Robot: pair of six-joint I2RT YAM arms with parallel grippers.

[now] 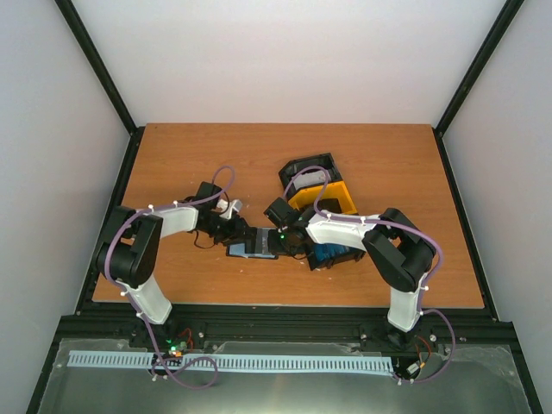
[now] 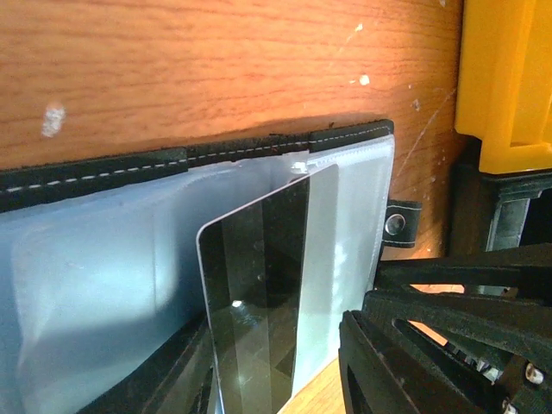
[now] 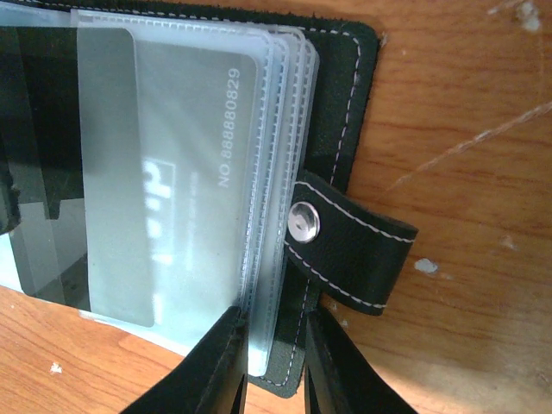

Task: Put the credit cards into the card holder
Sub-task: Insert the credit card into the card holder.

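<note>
Where right gripper (image 3: 274,345) pinches, card holder (image 3: 341,95) lies (open).

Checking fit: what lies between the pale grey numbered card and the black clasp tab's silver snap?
Right wrist view: only the stacked clear plastic sleeve edges of the black card holder.

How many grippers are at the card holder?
2. The left gripper is at its left side, around a dark card; the right gripper clamps the card holder's right edge beside the clasp tab.
</note>
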